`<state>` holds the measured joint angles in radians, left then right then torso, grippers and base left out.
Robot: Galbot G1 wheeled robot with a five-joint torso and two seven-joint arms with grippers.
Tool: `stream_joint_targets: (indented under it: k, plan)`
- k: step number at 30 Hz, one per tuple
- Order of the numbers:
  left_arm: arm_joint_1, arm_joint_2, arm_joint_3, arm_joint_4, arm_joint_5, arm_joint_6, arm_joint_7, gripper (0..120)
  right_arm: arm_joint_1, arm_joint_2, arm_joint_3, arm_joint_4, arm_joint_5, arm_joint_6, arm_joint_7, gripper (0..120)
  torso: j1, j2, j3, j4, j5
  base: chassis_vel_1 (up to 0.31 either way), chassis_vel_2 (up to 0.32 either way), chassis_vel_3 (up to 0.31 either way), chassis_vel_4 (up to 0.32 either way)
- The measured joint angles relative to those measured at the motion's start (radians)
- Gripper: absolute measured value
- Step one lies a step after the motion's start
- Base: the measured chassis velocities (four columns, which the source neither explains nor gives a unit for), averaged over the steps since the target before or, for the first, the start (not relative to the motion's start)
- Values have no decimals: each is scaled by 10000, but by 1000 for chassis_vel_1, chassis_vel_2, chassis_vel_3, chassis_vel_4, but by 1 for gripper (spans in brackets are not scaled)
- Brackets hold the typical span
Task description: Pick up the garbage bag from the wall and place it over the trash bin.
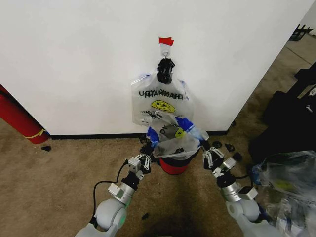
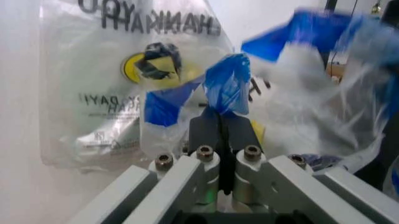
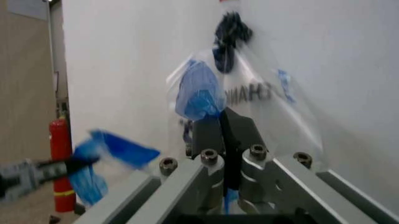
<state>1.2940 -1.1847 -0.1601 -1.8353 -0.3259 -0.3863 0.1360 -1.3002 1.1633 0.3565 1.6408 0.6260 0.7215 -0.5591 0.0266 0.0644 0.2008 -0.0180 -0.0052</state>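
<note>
The garbage bag (image 1: 174, 136) is spread over the mouth of the trash bin (image 1: 174, 165), which stands on the carpet at the foot of the wall (image 1: 74, 59), its red base band showing below the plastic. The left gripper (image 1: 147, 149) sits at about 9 o'clock of the bin, its fingers pressed together on a blue-trimmed edge of the garbage bag; in the left wrist view the blue fold (image 2: 227, 84) rises straight out from between the closed fingertips. The right gripper (image 1: 206, 148) sits at about 3 o'clock of the bin, likewise pinching the bag's opposite edge, and the right wrist view shows a blue handle (image 3: 199, 91) clamped between its fingers. The bag is stretched between the two grippers, slightly above the bin rim.

Directly at 12 o'clock from the bin, a flat bundle of like bags (image 1: 160, 101) hangs from a black clip (image 1: 165, 70) on a small metal hook (image 1: 166, 50) under a piece of red tape (image 1: 166, 40). A red cylinder (image 1: 17, 118) leans at the wall far toward 9 o'clock, and a clear sack (image 1: 286, 177) lies toward 3 o'clock
</note>
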Motion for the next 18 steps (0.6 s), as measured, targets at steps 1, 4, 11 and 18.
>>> stream_joint_targets:
  k: [1,4,11,18]
  plan:
    - [41,29,-18,-113,-7,43,-1,0,-35,-6,-6,-88,0,20,135,0,0,0,0,0,-1,0,0,0,0]
    - [105,65,-15,-259,-84,125,0,0,-142,-82,-17,-179,-53,31,584,0,0,0,0,0,0,0,0,0,0]
    - [248,-108,436,-459,-816,482,62,0,-879,-867,222,-118,163,-130,1879,0,0,0,0,-3,-2,0,0,0,0]
    - [382,-354,835,-230,-652,563,540,0,-1458,-1141,593,408,1419,-286,476,0,0,0,-1,-1,0,0,0,0,0]
